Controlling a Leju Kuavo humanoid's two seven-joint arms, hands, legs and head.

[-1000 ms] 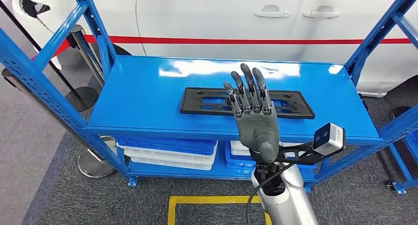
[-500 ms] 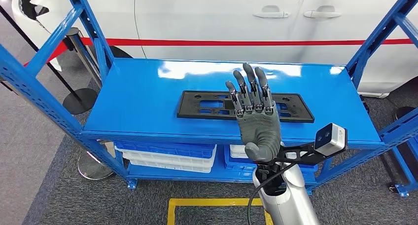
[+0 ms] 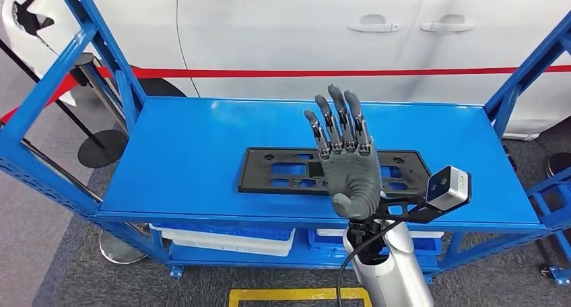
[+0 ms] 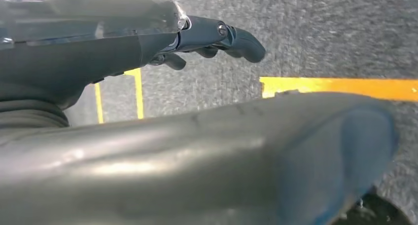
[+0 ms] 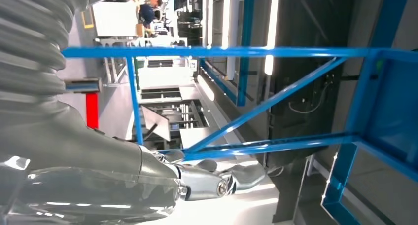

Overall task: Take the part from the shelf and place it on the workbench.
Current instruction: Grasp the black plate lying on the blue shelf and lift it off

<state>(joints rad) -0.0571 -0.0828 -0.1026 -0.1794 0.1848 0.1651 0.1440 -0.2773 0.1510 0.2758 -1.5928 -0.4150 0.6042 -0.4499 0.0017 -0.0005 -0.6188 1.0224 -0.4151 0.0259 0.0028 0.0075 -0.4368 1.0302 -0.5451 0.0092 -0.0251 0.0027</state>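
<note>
- Above the shelf's front edge: right hand [image 3: 347, 165] raised, palm toward the head camera, fingers straight and spread, holding nothing, touching nothing.
- Step in hand, as I read it: approach to the pick. No contact with the part yet.
- Part [image 3: 296, 169] is a flat black plate with cut-outs, lying flat on the blue shelf [image 3: 182, 152] near its front edge; the hand overlaps its middle in the head view (height above it can't be judged from this angle).
- Next move likely needs the hand to tip down and get fingers under or around one long edge. The plate is thin and lies flush, so there is not much to grab.
- Left hand [image 4: 217, 37] hangs low over grey carpet with yellow floor tape [image 4: 340, 87]; fingers look open and nearly straight, nothing in them.
- Behind the shelf: white car [image 3: 303, 38] with a red stripe.
- Workbench not visible, so the drop spot is unknown.
</note>
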